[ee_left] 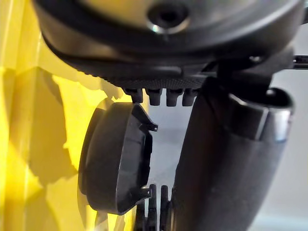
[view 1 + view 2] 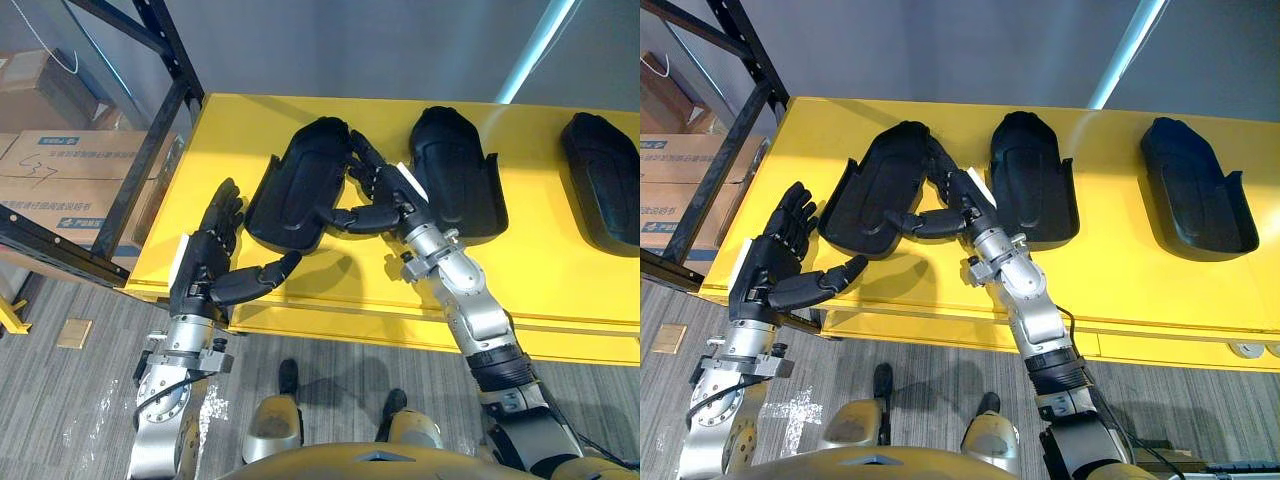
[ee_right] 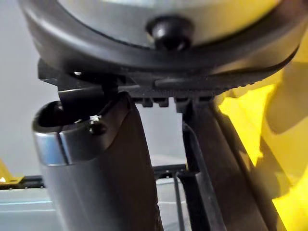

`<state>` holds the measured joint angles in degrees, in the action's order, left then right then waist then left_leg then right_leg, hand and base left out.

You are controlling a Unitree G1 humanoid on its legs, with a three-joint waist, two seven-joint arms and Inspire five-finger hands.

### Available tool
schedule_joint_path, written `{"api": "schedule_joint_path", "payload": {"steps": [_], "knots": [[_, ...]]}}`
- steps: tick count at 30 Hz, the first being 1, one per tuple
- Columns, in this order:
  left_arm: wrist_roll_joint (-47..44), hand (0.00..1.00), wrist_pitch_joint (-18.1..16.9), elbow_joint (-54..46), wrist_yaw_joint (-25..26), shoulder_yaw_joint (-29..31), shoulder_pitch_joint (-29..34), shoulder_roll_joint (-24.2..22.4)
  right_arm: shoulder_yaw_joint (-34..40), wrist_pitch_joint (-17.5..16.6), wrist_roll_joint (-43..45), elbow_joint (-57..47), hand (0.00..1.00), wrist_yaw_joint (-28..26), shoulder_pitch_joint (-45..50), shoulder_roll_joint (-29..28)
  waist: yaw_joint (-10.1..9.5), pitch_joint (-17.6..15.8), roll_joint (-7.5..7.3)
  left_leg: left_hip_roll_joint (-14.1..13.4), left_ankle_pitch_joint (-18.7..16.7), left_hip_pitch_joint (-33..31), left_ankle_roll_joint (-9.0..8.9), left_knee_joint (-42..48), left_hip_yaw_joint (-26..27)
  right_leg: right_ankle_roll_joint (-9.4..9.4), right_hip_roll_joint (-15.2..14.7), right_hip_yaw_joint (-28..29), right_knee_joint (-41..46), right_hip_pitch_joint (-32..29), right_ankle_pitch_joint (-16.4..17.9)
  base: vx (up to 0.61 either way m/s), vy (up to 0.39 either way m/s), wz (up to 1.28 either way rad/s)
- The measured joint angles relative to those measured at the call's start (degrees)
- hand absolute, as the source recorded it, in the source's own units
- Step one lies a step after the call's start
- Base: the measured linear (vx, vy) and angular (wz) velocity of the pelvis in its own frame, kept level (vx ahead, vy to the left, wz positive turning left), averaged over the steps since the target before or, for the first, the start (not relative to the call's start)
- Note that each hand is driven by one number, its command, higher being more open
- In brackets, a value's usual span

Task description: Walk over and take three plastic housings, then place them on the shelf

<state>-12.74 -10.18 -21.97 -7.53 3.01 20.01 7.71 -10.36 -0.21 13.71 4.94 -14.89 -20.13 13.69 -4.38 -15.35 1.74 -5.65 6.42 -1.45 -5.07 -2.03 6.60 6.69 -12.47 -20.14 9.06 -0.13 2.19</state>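
You are working on the housing (image 2: 295,190) at centre frame, lying flat on the tabletop (image 2: 560,290). The right hand (image 2: 385,195) is resting on its rim, fingers straight, thumb stretched across the lower edge, nothing clamped. The left hand (image 2: 205,265), lower left, is hanging spread. Risk: closing on the thin rim may be sliding the housing away.
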Motion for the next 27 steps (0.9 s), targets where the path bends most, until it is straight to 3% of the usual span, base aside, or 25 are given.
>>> {"api": "schedule_joint_path", "payload": {"steps": [21,27], "knots": [[0.0,1.0,0.4,-0.1,0.9,-1.8,0.0,-0.1,-2.6,0.0,-0.2,4.4,1.0,3.1,-8.5,-0.7,-0.39,-1.4,0.82,0.6,0.1,0.0,-0.01,0.5,-2.0,-0.01,-1.3,-1.8,3.7,0.1,2.1,-0.01,-0.01,0.05],[3.8,1.0,0.4,-0.1,2.4,-2.2,0.0,-0.1,-2.6,0.1,-0.2,4.3,1.0,4.3,-8.5,-0.8,-0.23,-1.4,0.82,0.7,0.1,0.2,0.01,0.5,-1.8,0.07,-1.4,-1.5,3.7,0.1,2.1,0.0,-0.003,-0.01]]}}
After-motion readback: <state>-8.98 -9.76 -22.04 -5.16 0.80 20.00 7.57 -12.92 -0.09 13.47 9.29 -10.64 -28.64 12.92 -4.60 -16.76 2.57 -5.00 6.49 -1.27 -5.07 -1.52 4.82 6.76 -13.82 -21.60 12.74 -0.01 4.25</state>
